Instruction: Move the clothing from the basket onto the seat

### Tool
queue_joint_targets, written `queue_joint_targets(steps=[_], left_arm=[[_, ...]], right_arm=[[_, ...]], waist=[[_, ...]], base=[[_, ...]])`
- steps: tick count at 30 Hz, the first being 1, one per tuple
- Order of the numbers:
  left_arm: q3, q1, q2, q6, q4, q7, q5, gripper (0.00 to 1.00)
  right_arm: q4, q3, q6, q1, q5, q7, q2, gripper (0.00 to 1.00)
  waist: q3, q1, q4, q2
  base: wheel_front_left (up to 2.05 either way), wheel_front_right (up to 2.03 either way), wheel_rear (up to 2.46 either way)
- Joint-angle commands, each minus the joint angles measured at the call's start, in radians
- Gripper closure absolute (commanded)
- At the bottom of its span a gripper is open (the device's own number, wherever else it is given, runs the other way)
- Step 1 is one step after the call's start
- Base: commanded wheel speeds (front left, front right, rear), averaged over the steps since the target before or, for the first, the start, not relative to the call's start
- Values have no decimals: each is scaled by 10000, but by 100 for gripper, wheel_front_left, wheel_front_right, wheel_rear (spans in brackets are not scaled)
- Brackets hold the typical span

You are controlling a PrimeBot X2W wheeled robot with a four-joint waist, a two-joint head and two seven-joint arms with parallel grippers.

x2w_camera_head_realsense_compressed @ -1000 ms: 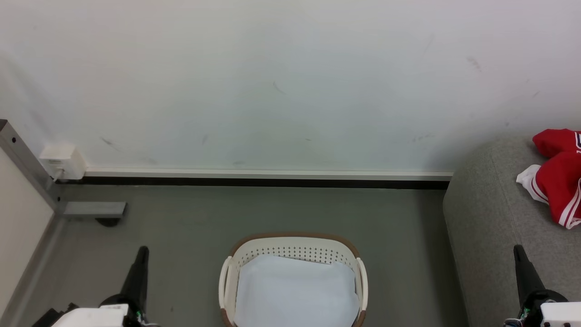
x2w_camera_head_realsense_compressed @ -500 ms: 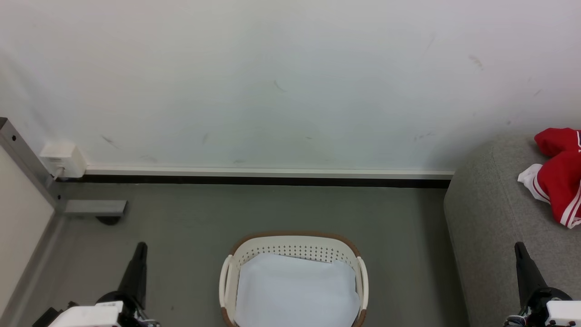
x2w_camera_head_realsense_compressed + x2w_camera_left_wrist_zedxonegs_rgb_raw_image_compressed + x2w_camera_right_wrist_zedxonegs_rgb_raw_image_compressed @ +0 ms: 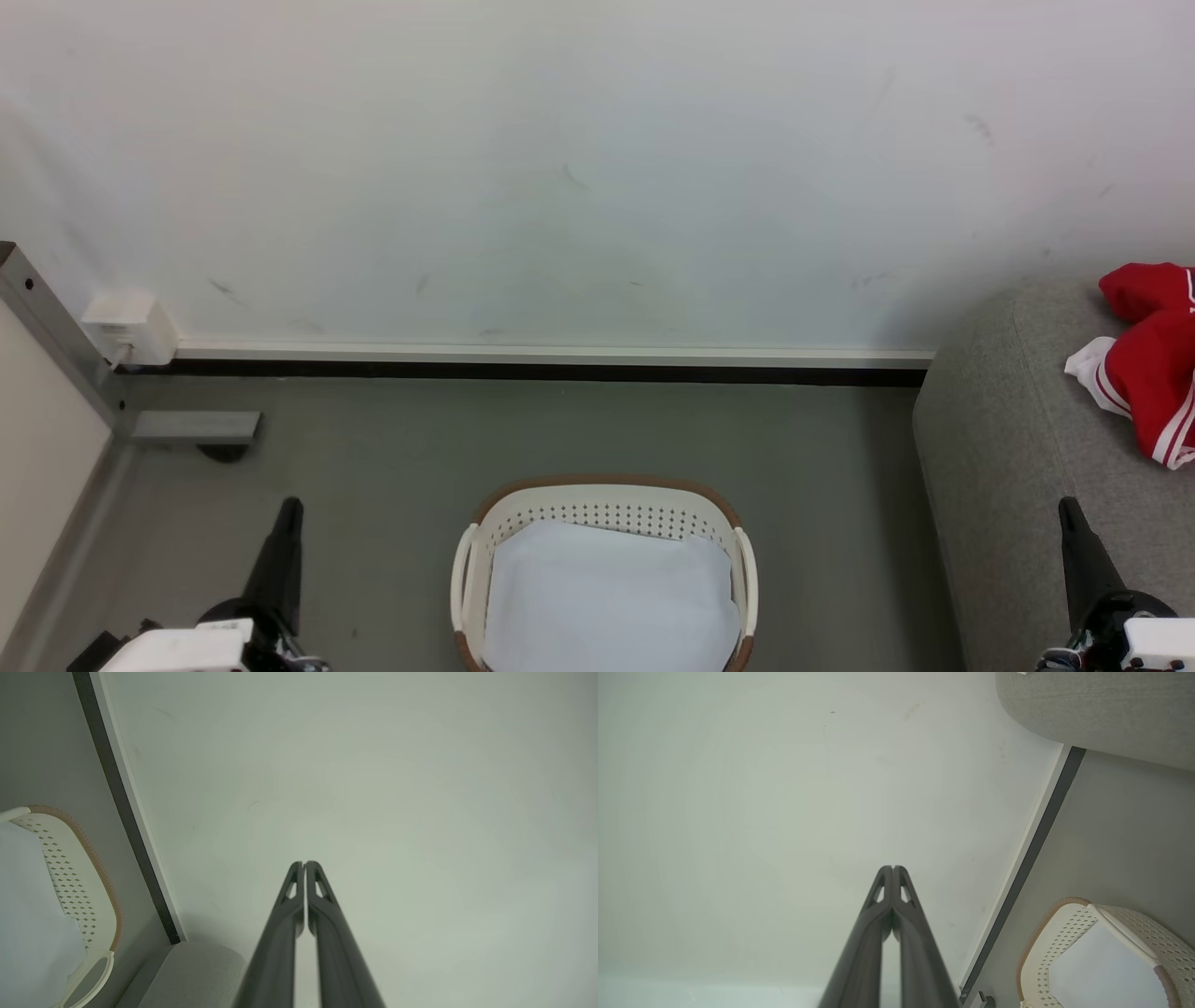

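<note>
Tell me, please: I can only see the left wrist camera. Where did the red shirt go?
Observer: The red clothing lies crumpled on the grey seat, at the right edge of the head view.
Operator: Is the other gripper holding anything?
Observer: No. The right gripper is shut with nothing between its fingers, and it points at the wall.

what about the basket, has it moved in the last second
No. The basket keeps the same gap to the black skirting strip on the wall behind it, and the pale sheet inside looks unchanged.
</note>
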Motion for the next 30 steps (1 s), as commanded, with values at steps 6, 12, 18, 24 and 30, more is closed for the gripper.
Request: queue_joint_targets(steps=[6,12,18,24,30], left_arm=[[24,-82,22,-70,-38,40,-138,100],[24,-81,22,-70,-38,40,-138,100],[23,-81,22,-70,-37,38,-139,100],[23,-81,22,-70,-38,37,-139,100],[23,-80,22,-70,-38,37,-139,100]], right_arm=[[-59,-40,-21,-132,20,31,-76,100],[-59,-39,-21,-132,20,31,-76,100],[-59,-39,-21,-132,20,30,-76,100],[-59,-39,-21,-132,20,30,-76,100],[-59,-39,-21,-132,20,30,-76,100]], waist=[[-1,0,0,0],[-1,0,0,0],[0,0,0,0],[0,0,0,0],[0,0,0,0]], base=[[0,0,0],[0,0,0],[0,0,0],[0,0,0],[0,0,0]])
